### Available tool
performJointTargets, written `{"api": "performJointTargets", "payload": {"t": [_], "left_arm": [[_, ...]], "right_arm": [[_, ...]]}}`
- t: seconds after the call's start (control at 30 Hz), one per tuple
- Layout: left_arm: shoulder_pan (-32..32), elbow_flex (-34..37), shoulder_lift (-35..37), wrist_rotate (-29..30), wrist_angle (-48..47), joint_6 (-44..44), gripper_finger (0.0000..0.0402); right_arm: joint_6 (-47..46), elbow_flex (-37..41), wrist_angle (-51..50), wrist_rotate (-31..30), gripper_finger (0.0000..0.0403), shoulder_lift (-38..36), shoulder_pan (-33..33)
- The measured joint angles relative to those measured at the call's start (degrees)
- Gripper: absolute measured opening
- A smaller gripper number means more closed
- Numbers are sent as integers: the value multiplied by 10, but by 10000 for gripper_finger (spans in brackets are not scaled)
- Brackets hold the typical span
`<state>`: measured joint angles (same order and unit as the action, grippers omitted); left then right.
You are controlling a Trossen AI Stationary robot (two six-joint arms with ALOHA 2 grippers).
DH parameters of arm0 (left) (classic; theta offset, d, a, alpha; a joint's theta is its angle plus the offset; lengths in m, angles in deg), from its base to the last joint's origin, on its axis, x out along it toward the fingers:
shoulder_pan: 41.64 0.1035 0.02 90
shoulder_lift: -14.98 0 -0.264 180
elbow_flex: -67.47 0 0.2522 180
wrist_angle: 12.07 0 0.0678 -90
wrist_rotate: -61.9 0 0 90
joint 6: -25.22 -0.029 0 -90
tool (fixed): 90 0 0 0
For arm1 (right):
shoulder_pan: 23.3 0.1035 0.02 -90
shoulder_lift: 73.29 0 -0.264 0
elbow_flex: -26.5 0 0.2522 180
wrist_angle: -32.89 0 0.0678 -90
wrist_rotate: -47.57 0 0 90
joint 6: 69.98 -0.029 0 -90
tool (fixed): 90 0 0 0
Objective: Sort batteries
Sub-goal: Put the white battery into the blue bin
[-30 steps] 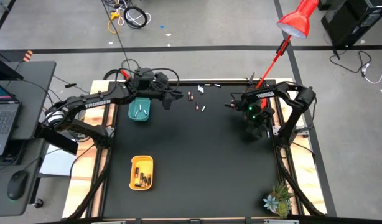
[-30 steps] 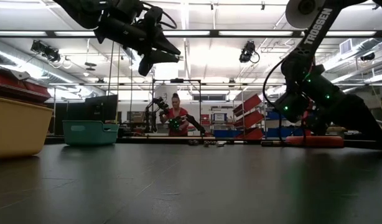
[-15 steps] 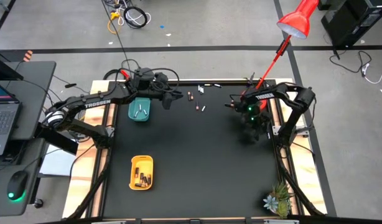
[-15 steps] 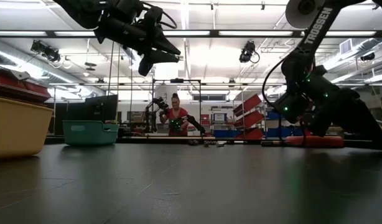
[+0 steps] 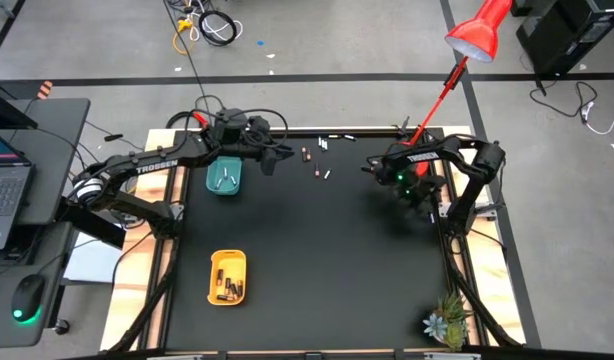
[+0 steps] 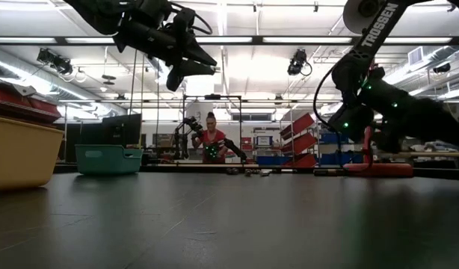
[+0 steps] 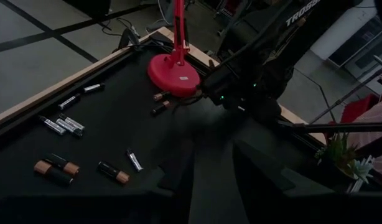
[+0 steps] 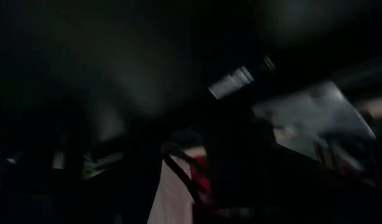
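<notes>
1. Two arms hang above the table [image 5: 317, 260]: left gripper [image 5: 274, 157] open and empty near the teal tray [image 5: 225, 178]; right gripper [image 5: 372, 168], state unclear.
2. Yellow tray [image 5: 227, 276] already holds several batteries.
3. Loose batteries [image 5: 315, 160] remain unsorted at the far edge.

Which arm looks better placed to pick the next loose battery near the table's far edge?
Probably the left. The left gripper hovers right beside the small loose batteries, next to the teal rectangular tray. The right gripper sits farther off, by the red lamp base.
</notes>
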<state>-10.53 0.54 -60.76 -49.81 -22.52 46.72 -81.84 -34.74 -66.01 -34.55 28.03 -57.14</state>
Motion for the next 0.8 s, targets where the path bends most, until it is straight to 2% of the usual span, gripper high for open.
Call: {"api": "performJointTargets", "payload": {"t": [0.1, 0.2, 0.37, 0.5, 0.8], "left_arm": [[0, 0, 0, 0, 0, 0, 119], [0, 0, 0, 0, 2, -1, 119], [0, 0, 0, 0, 2, -1, 119], [0, 0, 0, 0, 2, -1, 119], [0, 0, 0, 0, 0, -1, 119]], "right_arm": [[-4, 1, -9, -14, 276, -5, 0], [-17, 7, 23, -44, 267, -6, -2], [-37, 35, 82, -47, 254, -6, -11], [-64, 48, 117, -77, 246, -6, -17], [-76, 84, 166, -25, 232, -7, -23]]}}
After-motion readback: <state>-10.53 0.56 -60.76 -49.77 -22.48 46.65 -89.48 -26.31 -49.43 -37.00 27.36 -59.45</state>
